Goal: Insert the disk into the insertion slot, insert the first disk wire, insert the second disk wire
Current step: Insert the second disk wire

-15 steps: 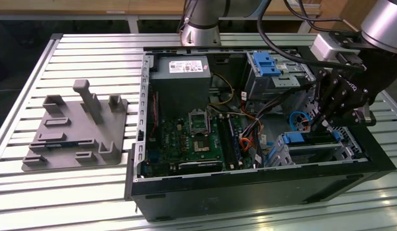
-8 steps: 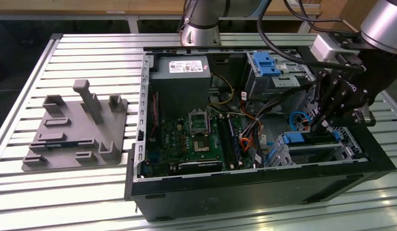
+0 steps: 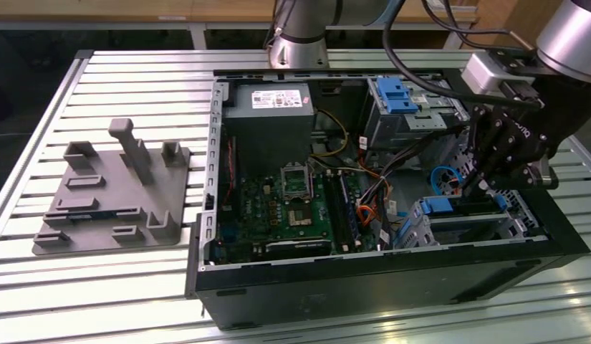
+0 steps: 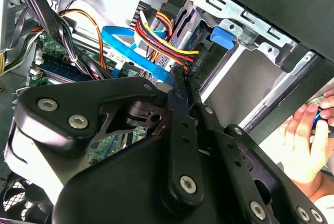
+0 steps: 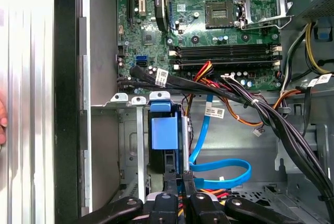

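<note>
Already the disk (image 5: 166,132), shown by its bright blue carrier, sits inside the insertion slot (image 3: 472,222), the silver cage at the case's lower corner on the exterior view's right; the first step looks done. Whether either disk wire is plugged cannot be told: a blue ribbon cable (image 5: 222,174) loops loose just beside the cage. The pincer (image 5: 177,179) hangs directly at the disk's end, its fingers (image 5: 187,182) drawn nearly together; whether a connector is pinched between them cannot be told. A person's hand (image 4: 302,145) rests outside the case.
</note>
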Controlling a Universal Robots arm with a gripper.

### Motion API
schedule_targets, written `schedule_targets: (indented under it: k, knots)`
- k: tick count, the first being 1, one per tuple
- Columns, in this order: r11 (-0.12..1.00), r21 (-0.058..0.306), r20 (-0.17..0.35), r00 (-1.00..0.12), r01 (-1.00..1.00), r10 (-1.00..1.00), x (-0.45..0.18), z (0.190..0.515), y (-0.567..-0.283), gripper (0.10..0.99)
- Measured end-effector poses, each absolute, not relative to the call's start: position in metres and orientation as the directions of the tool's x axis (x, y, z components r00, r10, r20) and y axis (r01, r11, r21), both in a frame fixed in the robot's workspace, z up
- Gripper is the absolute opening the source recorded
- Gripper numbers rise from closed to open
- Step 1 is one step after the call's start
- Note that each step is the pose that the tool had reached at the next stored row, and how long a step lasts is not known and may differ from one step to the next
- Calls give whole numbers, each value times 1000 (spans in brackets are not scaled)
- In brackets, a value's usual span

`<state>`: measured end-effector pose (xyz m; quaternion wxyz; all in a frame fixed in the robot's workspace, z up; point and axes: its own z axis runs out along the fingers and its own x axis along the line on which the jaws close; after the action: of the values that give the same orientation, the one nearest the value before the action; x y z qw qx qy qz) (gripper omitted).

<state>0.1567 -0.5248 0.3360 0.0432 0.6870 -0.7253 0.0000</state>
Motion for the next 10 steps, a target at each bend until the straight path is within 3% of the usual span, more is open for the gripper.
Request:
schedule_targets:
  k: [10]
  knots:
    - [56,61,63,-52,-997,-997,157,334,-526,161]
